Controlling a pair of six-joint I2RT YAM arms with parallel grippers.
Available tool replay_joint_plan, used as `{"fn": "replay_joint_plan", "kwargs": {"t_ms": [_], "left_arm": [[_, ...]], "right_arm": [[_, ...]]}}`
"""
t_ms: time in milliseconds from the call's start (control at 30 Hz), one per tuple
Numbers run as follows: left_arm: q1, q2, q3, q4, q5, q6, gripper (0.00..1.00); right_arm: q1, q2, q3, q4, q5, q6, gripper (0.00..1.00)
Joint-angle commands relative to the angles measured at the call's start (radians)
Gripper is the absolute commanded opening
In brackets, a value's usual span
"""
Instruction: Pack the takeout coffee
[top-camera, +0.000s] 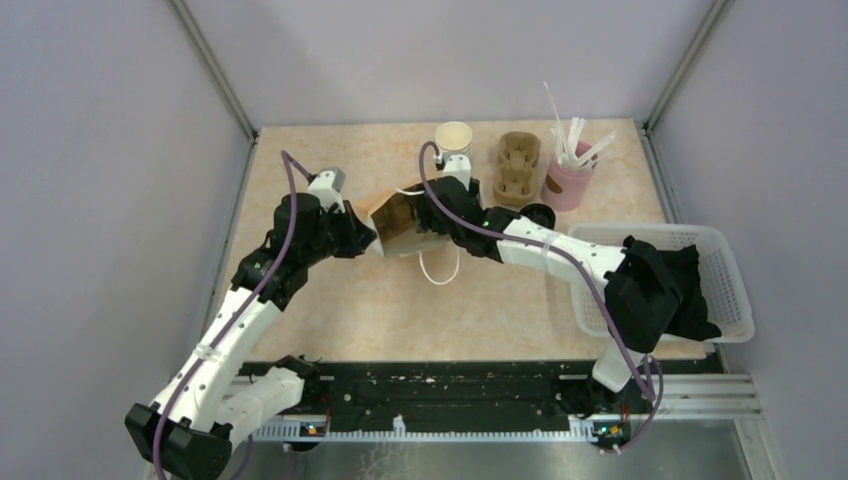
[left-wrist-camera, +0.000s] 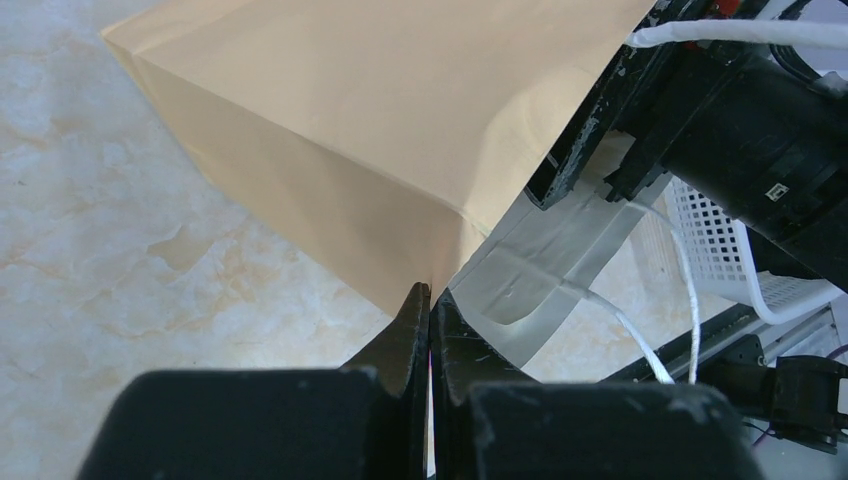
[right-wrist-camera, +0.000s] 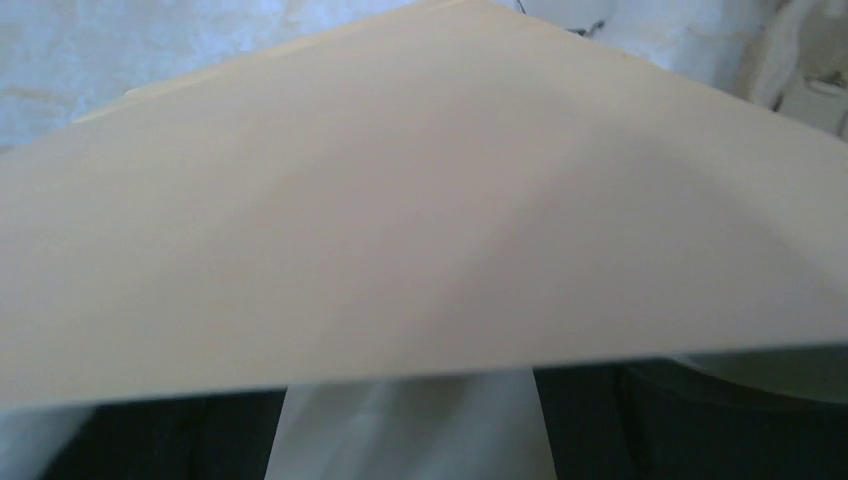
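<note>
L end effector (left-wrist-camera: 430, 305) pinches bag (left-wrist-camera: 380, 120) edge (R end effector (top-camera: 428, 214) opposite).

Far edge is crowded from centre to the right: stack of cups (top-camera: 453, 137), cardboard cup carrier (top-camera: 519, 165) and pink cup of stirrers (top-camera: 570, 180), with the white basket (top-camera: 660, 240) filling the right edge. Mid-counter (top-camera: 470, 310) is blocked by the paper bag (top-camera: 398, 222), with the left gripper (left-wrist-camera: 428, 300) and right gripper (top-camera: 427, 222) meeting on it. Open passage along the near edge's middle and at the far left corner.
</note>
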Motion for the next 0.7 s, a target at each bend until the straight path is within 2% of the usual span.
{"fn": "replay_joint_plan", "kwargs": {"t_ms": [0, 267, 467, 667], "left_arm": [[0.002, 0.003, 0.020, 0.009, 0.010, 0.008, 0.00], [0.001, -0.004, -0.007, 0.015, 0.019, 0.006, 0.00], [0.001, -0.006, -0.016, 0.015, 0.021, 0.005, 0.00], [0.001, -0.012, -0.027, 0.010, 0.001, 0.005, 0.00]], "right_arm": [[-0.026, -0.013, -0.054, 0.179, -0.139, -0.079, 0.80], [-0.017, -0.067, -0.109, 0.287, -0.234, -0.079, 0.72], [-0.012, -0.086, -0.121, 0.351, -0.228, -0.078, 0.74], [-0.012, -0.106, -0.103, 0.238, -0.136, -0.040, 0.75]]}}
